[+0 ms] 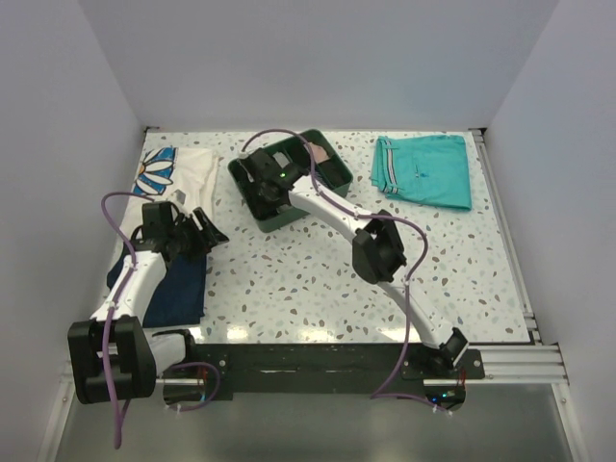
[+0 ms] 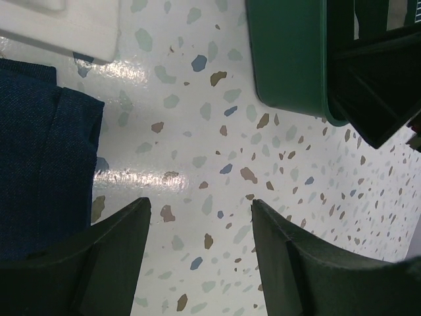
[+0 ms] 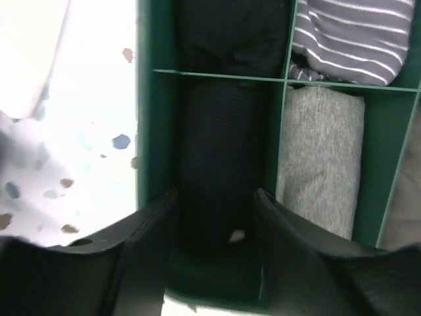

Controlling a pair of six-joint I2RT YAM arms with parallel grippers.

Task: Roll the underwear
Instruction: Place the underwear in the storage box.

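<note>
The underwear [image 3: 217,145] is a black roll lying in a compartment of the green divided bin [image 3: 148,131], with a small beige bit showing at its near end. My right gripper [image 3: 216,197] is lowered over that compartment, jaws apart on either side of the roll's near end. I cannot tell whether the fingers touch it. In the top view the right gripper [image 1: 265,183] hides the roll inside the bin [image 1: 332,154]. My left gripper [image 1: 207,231] is open and empty above the bare table left of the bin, and it also shows in the left wrist view [image 2: 200,204].
A grey roll [image 3: 322,158], a striped roll [image 3: 355,36] and another dark item [image 3: 223,33] fill neighbouring compartments. A navy folded garment [image 1: 178,289] lies under the left arm. A white flowered garment [image 1: 178,171] is at the back left, and teal shorts [image 1: 423,171] are at the back right.
</note>
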